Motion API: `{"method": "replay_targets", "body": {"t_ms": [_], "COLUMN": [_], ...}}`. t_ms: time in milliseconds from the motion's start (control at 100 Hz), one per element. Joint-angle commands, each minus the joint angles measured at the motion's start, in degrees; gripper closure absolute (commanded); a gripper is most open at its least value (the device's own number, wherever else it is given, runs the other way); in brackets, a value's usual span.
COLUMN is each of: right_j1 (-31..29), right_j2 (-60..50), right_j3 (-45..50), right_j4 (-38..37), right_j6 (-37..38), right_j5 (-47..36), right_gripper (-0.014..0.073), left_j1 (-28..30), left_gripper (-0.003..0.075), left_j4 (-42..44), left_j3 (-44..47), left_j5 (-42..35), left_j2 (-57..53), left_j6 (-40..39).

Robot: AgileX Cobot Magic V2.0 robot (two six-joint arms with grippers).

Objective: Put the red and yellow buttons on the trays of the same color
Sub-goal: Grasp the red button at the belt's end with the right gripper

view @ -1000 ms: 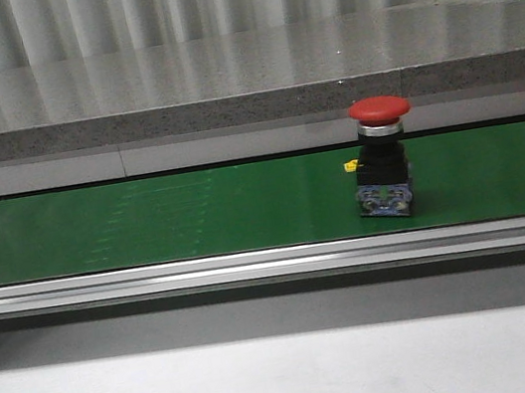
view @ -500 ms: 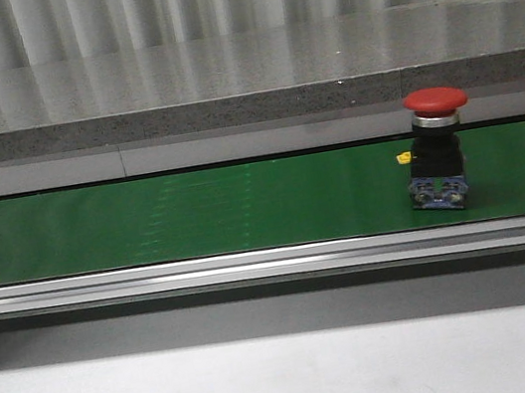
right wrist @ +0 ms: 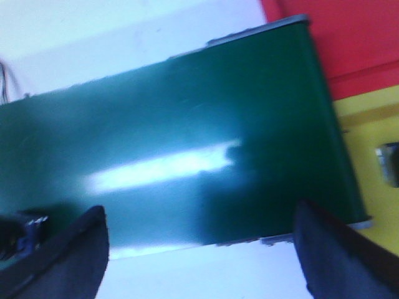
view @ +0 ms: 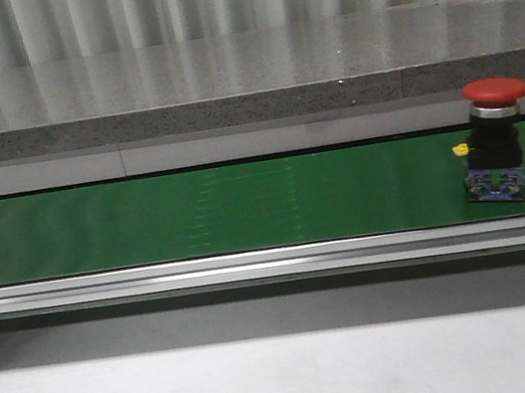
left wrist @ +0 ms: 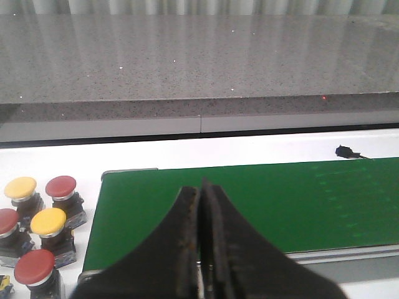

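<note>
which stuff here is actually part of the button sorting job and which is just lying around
Part of the job:
- red button standing on the green belt
- spare red and yellow buttons beside the belt's end
- red tray
- yellow tray
- left gripper, shut
- right gripper, open

Just lying about:
- small black item on the white surface
- grey stone ledge

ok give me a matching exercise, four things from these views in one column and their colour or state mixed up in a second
Things:
1. button riding the belt
2. conveyor belt
3. left hand
4. right hand

Colour or state:
A. shut, fingers pressed together
B. green
C. open, fingers spread wide apart
D. red cap, standing upright

Pairs: 1-D, 2-B, 3-A, 4-C
</note>
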Motion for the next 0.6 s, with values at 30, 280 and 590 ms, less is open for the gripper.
{"method": "replay_targets", "body": {"t_ms": [30, 280, 590], "right_j1": [5.58, 15.09, 17.39], "right_j2": [-1.65, -1.54, 2.69], "right_j3": [-1.81, -1.81, -1.81], "right_j4": [1.0, 1.41, 7.17], "right_j6": [-0.14, -1.76, -11.35], "right_j5": [0.82, 3.88, 5.02], "right_gripper": [-0.001, -0.001, -0.001], "left_j1": [-0.5, -0.5, -0.5], "left_gripper": [0.0741, 0.0741, 0.0741], "left_j4": [-0.74, -0.74, -0.74], "left_j3": [-1.37, -1.37, -1.37], "left_j5": [-3.86, -3.86, -3.95], "left_j2": [0.42, 0.42, 0.42], "left_j6": [0.11, 0.11, 0.11]}}
